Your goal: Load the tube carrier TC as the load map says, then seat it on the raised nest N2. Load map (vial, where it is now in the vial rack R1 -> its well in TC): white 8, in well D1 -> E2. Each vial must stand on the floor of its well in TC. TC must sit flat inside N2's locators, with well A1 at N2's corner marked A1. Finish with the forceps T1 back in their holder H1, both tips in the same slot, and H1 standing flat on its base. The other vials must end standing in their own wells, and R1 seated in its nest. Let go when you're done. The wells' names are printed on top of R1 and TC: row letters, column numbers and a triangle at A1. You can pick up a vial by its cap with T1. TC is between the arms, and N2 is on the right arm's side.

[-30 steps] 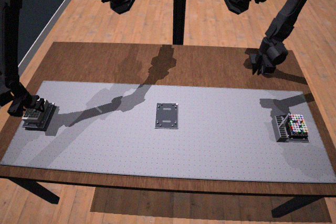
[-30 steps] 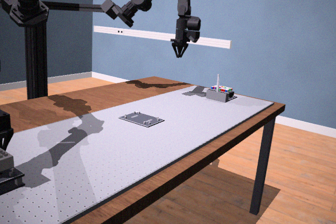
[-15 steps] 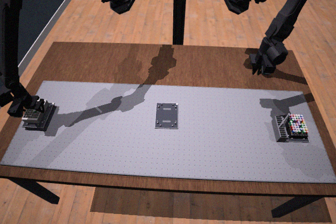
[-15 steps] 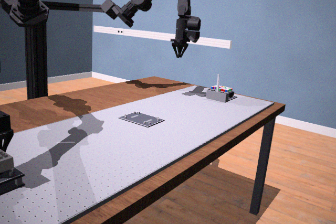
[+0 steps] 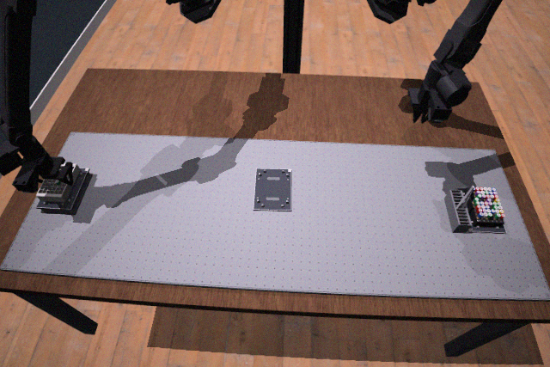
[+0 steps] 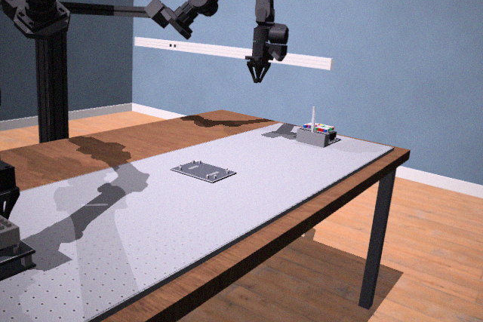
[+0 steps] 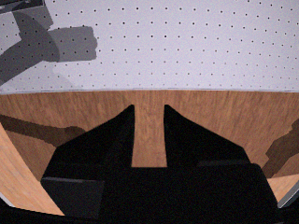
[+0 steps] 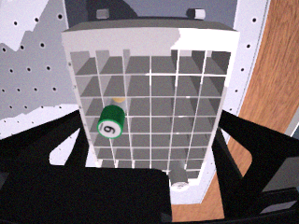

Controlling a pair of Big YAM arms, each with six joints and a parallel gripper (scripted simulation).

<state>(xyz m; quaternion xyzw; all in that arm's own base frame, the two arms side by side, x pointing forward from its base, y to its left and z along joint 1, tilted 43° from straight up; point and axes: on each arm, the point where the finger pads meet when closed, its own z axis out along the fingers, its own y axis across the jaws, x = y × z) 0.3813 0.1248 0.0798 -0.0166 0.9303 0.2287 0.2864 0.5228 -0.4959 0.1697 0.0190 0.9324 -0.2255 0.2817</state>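
The tube carrier TC [image 5: 53, 192] [image 6: 7, 234] [image 8: 121, 41] is at the raised nest N2 [image 5: 82, 185] [image 6: 27, 251] [image 8: 154, 8]; whether it is fully seated is unclear. It holds a green-capped vial [image 8: 111, 122] marked 9 and a white-capped vial [image 8: 179, 179], number unreadable. Loading looks finished; confirming the seat and letting go remain. The forceps T1 [image 5: 464, 198] [image 6: 313, 118] stand in holder H1 [image 5: 461, 221] [image 6: 312, 138]. The right gripper [image 5: 54, 177] [image 6: 5, 211] [image 8: 150, 112] points down, clamped across the carrier. The left gripper [image 5: 423, 120] [image 6: 256, 81] [image 7: 149, 112] hangs above the table, fingers slightly apart, holding nothing.
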